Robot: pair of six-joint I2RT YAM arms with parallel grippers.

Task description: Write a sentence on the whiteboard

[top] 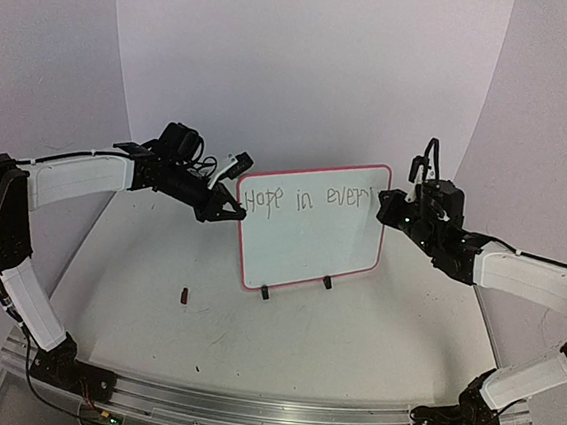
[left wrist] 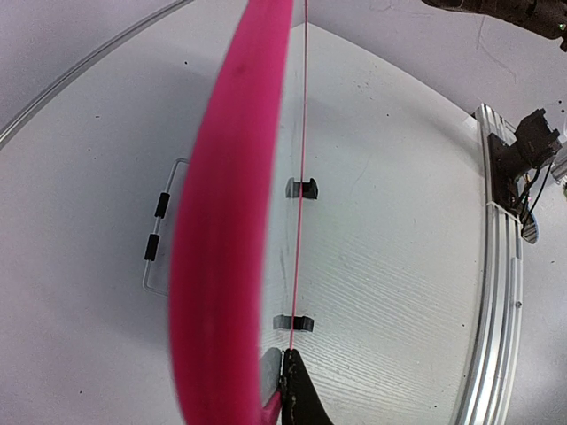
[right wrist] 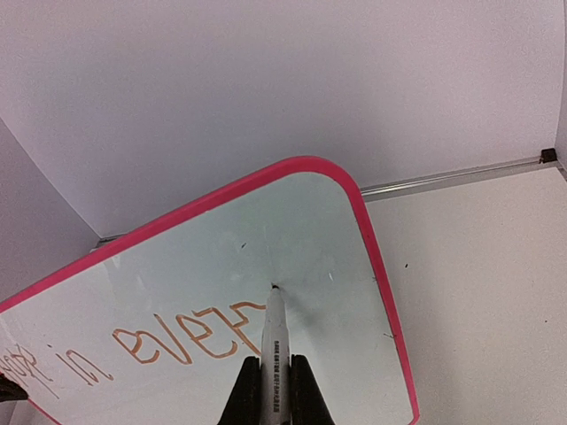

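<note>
Whiteboard (top: 311,237) is what you find at the middle of the table (top: 369,371), upright on its two black feet (top: 296,288), its pink-red rim running all round it.

Starting at your left, a small dark scrap (top: 186,295) lies on the table, well apart from the board. Next comes your left gripper (top: 234,208), reaching in from the side: its claw is closed on the board's left edge near the top corner. In the left wrist view the rim passes edge-on between the fingers (left wrist: 299,394), blurred because it is so close.

Across the top of the board you can read the sentence (top: 310,197), thin dark handwriting: "Hope in every". The lower part of the board is bare white.

At the right, your right gripper (right wrist: 275,394) is clamped on a marker (right wrist: 274,345), jaws pinching its barrel on both sides. The marker's tip sits at the white surface just past the last letter of "every", near the board's upper right corner.
</note>
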